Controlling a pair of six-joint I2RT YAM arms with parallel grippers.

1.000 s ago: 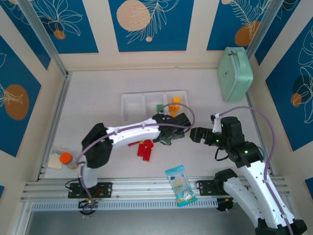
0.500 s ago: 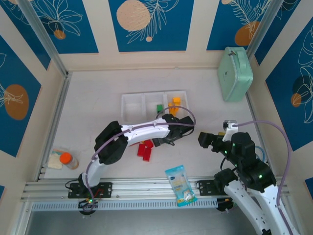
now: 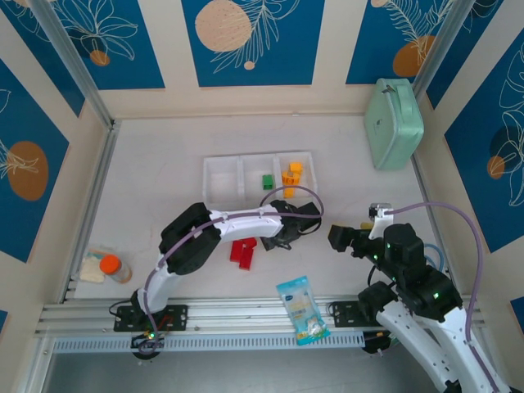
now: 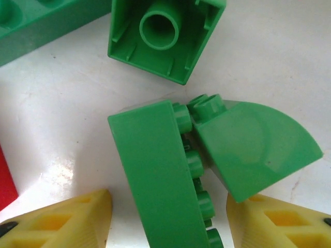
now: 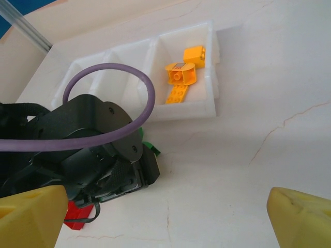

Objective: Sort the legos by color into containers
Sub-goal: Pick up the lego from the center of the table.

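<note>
White desk (image 3: 164, 164), and the left fingers (image 4: 67, 222) sit low, apart, straddling a long green brick (image 4: 155, 181) without touching, apparently to lift it to the middle bin (image 3: 254, 172) beside 1 green lego (image 3: 267, 181), while the right fingers (image 5: 31, 217) hang wide, empty.

L gripper (image 4: 168, 209) fingertips (image 4: 72, 219) straddle long green brick (image 4: 155, 175), not touching; curved green brick (image 4: 256, 150) against its studs.
</note>
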